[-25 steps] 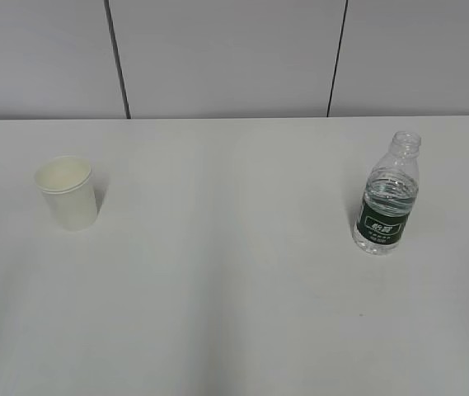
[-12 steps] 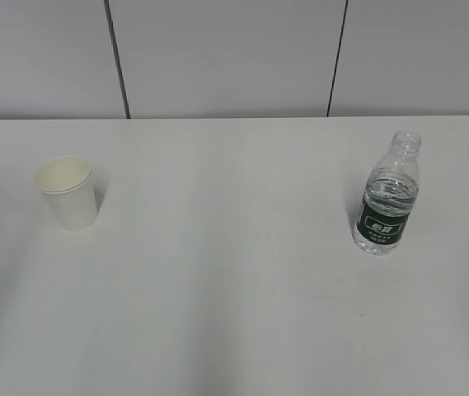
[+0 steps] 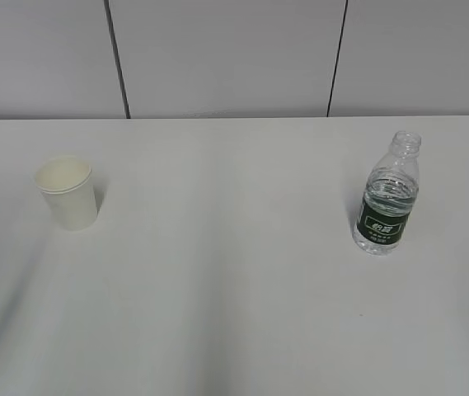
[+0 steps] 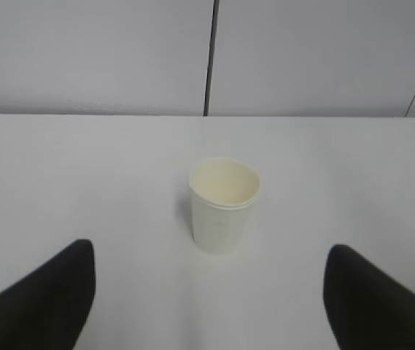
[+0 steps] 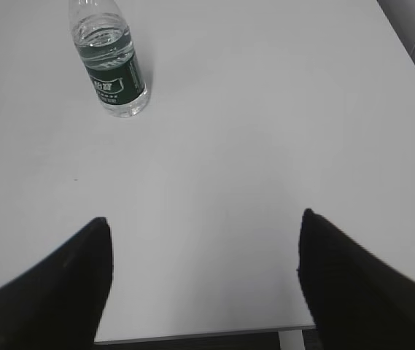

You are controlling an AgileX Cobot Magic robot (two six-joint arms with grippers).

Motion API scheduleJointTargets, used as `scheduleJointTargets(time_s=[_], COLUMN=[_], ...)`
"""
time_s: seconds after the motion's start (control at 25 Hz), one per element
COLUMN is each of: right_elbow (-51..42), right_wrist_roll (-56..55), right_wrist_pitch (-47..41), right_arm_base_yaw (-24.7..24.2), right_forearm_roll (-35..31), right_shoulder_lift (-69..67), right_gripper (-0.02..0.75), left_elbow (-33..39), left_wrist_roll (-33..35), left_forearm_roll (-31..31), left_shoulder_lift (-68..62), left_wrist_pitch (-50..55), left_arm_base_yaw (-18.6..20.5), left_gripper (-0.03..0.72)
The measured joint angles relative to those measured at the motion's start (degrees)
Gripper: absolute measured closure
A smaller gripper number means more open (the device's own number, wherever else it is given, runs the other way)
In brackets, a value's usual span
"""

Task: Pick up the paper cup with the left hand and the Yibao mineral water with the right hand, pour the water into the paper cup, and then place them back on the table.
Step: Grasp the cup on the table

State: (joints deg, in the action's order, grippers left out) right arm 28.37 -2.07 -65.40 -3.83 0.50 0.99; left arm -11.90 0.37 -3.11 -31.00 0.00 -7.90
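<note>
Paper cup [image 4: 224, 205] standing upright, centred ahead of the spread left hand [image 4: 207, 306]; Yibao mineral water [image 5: 110, 60] sitting far-left of the spread right hand [image 5: 203, 284].

Upright paper cup [image 4: 224, 205] on table [image 4: 83, 175], spread jaws flanking
</note>
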Motion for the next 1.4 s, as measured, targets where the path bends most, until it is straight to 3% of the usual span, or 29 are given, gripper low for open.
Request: scheduleJointTargets(time_s=[0.52,0.88,1.16,1.4], right_elbow=[0.0,0.0,0.0,0.0], right_wrist_roll=[0.0,0.0,0.0,0.0], right_wrist_pitch=[0.0,0.0,0.0,0.0], right_arm_base_yaw=[0.0,0.0,0.0,0.0], right_forearm_roll=[0.0,0.0,0.0,0.0], right_shoulder_lift=[0.0,0.0,0.0,0.0], right_gripper=[0.153,0.153,0.153,0.153], left_elbow=[2.4,2.4,-0.6,-4.3], left_wrist_roll=[0.1,0.1,0.1,0.2], left_forearm_roll=[1.2,1.6,7.0,7.4], left_shoulder_lift=[-20.8,-41.3,-56.9,-66.9], left_wrist_pitch=[-18.1,-37.0,-49.6,-55.2], left_arm_base_yaw=[-2.9,-3.1,-3.1,-3.1], left_gripper=[0.111,0.111,0.088,0.047])
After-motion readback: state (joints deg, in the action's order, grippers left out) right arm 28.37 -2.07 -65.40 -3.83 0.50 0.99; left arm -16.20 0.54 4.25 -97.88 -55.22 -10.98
